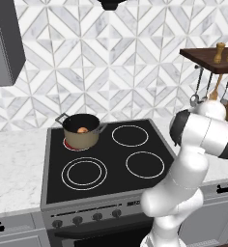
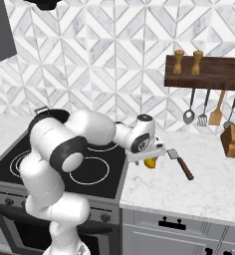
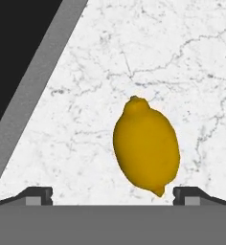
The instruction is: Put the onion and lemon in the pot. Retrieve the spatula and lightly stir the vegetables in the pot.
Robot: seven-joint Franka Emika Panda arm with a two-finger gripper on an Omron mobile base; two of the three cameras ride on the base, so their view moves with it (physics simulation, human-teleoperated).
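**Gripper over lemon, jaws wide, nothing held**

- The lemon [image 3: 146, 146] is seen in the hand view as a deep yellow oval with a small nub at the upper end and a pointed tip at the lower end. It lies on the white marble counter [image 3: 182, 62], apart from the grey edge of the stove [image 3: 19, 67].
- The gripper [image 3: 113, 195] is spread wide: its two dark fingertips [image 3: 36, 195] are seen at the far left and far right of the hand view's bottom, with the lemon's lower tip just inside the right one. No contact with the lemon can be seen; nothing is gripped.
- In the right base view the hand is seen low over the counter just right of the stove, with the lemon [image 2: 150, 163] partly hidden under it.
- The spatula [image 2: 180, 163] lies flat on the counter just beside the lemon, grey blade toward the hand, reddish-brown handle pointing away toward the front right.
- The pot [image 1: 81, 130] stands on the rear left burner, which glows red at its base. Tan sides, dark rim and two dark side handles are visible.
- The onion [image 1: 82, 129] is seen inside the pot as a small orange-brown ball.
- A silver ladle [image 2: 188, 114] hangs from the wooden shelf [image 2: 209, 74] on the wall, well apart from the hand.
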